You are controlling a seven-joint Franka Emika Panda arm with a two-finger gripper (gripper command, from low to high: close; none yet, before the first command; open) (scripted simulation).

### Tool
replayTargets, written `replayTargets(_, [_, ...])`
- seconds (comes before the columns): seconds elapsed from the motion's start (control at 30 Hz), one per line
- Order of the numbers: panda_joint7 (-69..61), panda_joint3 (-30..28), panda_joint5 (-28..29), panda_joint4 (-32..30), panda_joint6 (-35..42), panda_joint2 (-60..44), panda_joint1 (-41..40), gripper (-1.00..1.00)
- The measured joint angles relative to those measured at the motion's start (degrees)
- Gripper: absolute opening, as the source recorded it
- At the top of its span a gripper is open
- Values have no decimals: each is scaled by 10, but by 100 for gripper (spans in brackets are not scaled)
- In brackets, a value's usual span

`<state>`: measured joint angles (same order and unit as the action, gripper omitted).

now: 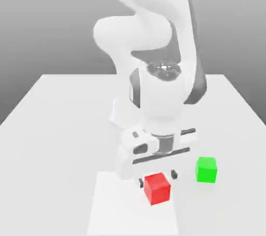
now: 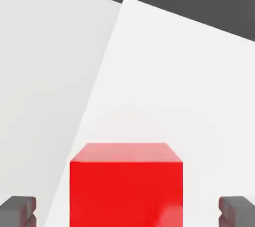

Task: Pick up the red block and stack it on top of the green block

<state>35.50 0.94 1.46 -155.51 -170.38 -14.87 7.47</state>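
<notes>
Smooth red block [image 2: 125,191]; matt white table [image 1: 62,126], perhaps plastic.

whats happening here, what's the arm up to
A white robot arm is reaching down over a red block on the white table. Its gripper is open, with one finger on each side of the block and clear of it, so nothing is grasped yet. A green block sits apart on the table, to the exterior view's right of the red one, with nothing on it.
</notes>
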Motion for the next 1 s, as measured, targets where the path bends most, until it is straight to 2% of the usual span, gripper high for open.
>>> replayTargets(0.23, [2, 1, 2, 0, 2, 2, -1, -100])
replayTargets(0.43, [-8, 10, -11, -17, 97, 114, -6, -100])
replayTargets(0.77, [-24, 100, -58, -63, 170, 234, 141, -100])
replayTargets(0.9, [-3, 113, -31, -65, 119, 185, 146, -100])
replayTargets(1.0, [26, 108, 9, -63, 63, 125, 142, -100])
